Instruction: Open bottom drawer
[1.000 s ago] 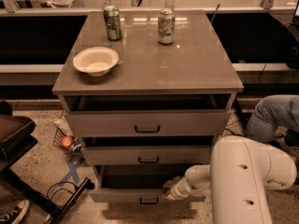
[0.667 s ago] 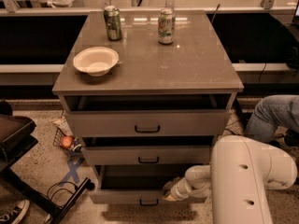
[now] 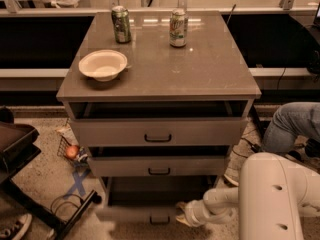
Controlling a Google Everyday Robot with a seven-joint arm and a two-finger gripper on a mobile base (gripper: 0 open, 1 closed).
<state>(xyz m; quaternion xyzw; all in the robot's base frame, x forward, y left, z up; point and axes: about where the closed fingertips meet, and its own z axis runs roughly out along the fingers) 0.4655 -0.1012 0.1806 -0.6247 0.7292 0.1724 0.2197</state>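
Observation:
The bottom drawer (image 3: 135, 215) is the lowest, narrowest front of the grey-taupe cabinet, with a small black bar handle (image 3: 159, 220). It stands pulled out, and its dark inner tray (image 3: 155, 191) shows above the front. My gripper (image 3: 181, 211) is at the right part of that drawer's upper edge, just right of the handle, at the end of my white arm (image 3: 235, 204) that reaches in from the lower right.
The top drawer (image 3: 158, 132) and middle drawer (image 3: 159, 167) also stand slightly out. On the cabinet top are a white bowl (image 3: 103, 64) and two cans (image 3: 121, 24) (image 3: 178, 27). A seated person's leg (image 3: 292, 124) is at right. A black stand (image 3: 30, 184) and cables lie at left.

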